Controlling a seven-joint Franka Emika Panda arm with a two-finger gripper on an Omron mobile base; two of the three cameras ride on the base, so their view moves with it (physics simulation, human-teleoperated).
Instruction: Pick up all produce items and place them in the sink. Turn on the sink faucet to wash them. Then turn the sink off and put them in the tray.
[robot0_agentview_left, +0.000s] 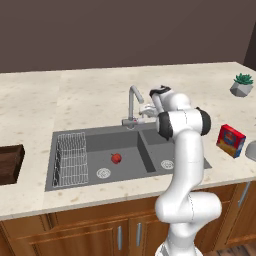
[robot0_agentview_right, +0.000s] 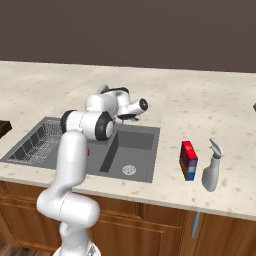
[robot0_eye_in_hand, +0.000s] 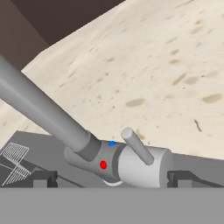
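Fruit (robot0_agentview_left: 116, 158) already sits in the sink (robot0_agentview_left: 95, 140), below and off to the side of the claw (robot0_eye_in_hand: 112, 178) — jaws spread wide, straddling the faucet (robot0_eye_in_hand: 109, 155) lever (robot0_eye_in_hand: 137, 146). Water, shutoff and the tray (robot0_agentview_left: 10, 162) trip are all left, I'd say.

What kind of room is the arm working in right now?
Most likely a home kitchen. A speckled stone counter holds a dark double-basin sink with a hooked faucet, wooden cabinet doors run below it, and a spray bottle stands on the counter.
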